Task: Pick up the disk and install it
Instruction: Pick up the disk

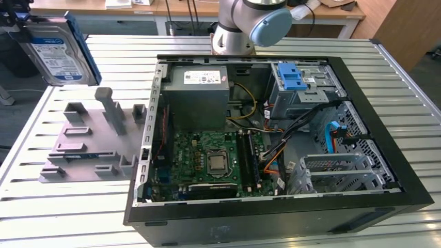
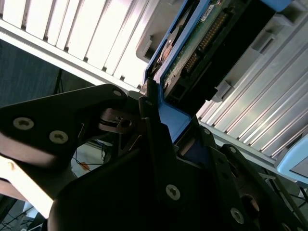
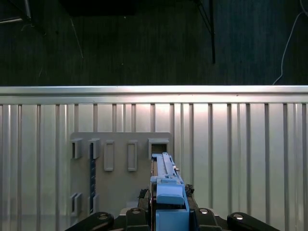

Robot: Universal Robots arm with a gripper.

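The disk is held clear above the grey fixture, clamped at its blue carrier edge by the gripper. Since only one end is gripped, it could tilt or slip and strike the computer case.

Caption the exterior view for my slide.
The gripper holds the disk raised above the grey fixture plate, beside the open computer case.

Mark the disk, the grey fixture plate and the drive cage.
disk (image 1: pixel 61 51): exterior view, on its white-and-blue label.
grey fixture plate (image 1: pixel 82 143): exterior view, on its flat base.
drive cage (image 1: pixel 292 77): exterior view, on its blue latch.
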